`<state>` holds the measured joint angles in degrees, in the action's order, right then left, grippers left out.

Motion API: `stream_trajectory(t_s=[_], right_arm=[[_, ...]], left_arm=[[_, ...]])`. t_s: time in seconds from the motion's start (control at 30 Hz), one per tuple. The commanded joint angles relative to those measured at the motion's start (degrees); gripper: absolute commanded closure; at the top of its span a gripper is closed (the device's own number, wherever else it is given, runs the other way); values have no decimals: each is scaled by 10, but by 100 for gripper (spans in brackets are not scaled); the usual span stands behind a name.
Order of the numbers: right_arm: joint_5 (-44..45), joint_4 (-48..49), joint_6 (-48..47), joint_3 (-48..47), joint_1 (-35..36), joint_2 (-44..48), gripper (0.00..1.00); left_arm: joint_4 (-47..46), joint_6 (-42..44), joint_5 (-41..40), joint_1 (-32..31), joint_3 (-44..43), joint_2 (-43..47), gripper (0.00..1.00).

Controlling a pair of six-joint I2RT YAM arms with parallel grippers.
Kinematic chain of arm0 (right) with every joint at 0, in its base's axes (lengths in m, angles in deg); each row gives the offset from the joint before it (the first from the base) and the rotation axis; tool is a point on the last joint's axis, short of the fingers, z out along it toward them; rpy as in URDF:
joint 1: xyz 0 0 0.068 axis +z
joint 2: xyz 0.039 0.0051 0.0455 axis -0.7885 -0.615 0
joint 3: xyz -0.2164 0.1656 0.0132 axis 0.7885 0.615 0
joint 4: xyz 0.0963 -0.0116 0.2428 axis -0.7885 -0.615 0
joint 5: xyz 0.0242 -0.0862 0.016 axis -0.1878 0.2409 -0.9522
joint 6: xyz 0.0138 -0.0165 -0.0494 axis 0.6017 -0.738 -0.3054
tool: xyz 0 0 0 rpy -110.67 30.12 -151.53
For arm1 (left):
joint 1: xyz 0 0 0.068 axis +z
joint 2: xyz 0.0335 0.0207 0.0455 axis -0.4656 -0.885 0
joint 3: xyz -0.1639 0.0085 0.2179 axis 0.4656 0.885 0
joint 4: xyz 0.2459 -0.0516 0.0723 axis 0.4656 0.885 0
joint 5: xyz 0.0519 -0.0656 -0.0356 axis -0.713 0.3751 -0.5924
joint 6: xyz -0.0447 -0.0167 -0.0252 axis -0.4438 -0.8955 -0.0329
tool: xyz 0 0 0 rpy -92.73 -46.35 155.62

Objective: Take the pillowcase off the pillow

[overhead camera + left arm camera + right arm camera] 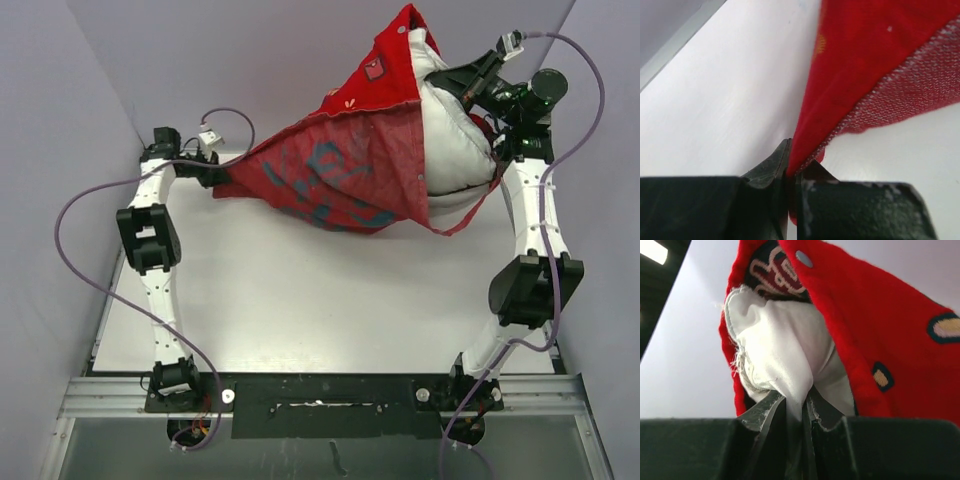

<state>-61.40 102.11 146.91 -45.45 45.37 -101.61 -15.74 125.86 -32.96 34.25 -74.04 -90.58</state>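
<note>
Fingers (771, 169) of the left gripper (793, 169) are pressed tight on a red corner of the pillowcase (340, 170). Over on the right, the right gripper (797, 402) is pinching a tuft of the white pillow (785, 350). Two grips on two different things, just what you want!

The whole bundle hangs above the table (300, 300), toward the far side. The cover is stretched leftward like a sail, with its duller reverse facing up. The pillow bulges out of the open mouth at the far right, its top tucked under red fabric.

Now the danger. Both holds are thin pinches right at an edge, so a hard pull could slide the cloth out of the left jaws or strip that tuft from the right. And look at the red band slung under the pillow's near side. I'd say it could snag and drag the cushion along with the cover. The right arm also sits close to the right wall, with little room to draw away.

The left arm reaches along the left edge, elbow folded, wrist turned inward. The right arm stretches up to the far right corner, gripper pointing left.
</note>
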Motion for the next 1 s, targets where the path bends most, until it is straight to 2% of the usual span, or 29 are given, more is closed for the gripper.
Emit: stream_trajectory(t_s=[0.0, 0.07, 0.2, 0.3, 0.43, 0.57, 0.73, 0.87, 0.97], right_arm=[[266, -301, -126, -15, -8, 125, 100], [331, -345, -141, -7, -7, 151, 100], [379, -410, -144, 14, -7, 180, 100], [423, -449, -150, 42, -10, 203, 100], [448, -467, -137, 90, -40, 224, 100], [479, -499, -150, 129, -75, 247, 100], [489, -532, -181, 187, -122, 262, 100], [504, -547, -210, 233, -139, 266, 100], [530, -561, -233, 251, -139, 264, 100]], left_arm=[[63, -17, -13, 87, -7, 157, 100], [138, 5, 2, 126, -46, 174, 100], [319, 96, 1, 182, -161, 171, 100], [384, 149, -35, 203, -173, 187, 100], [403, 194, -98, 218, -123, 223, 100], [427, 233, -156, 226, -120, 233, 100], [407, 239, -225, 225, -165, 222, 100], [386, 226, -239, 219, -214, 214, 100], [363, 208, -253, 207, -219, 219, 100]])
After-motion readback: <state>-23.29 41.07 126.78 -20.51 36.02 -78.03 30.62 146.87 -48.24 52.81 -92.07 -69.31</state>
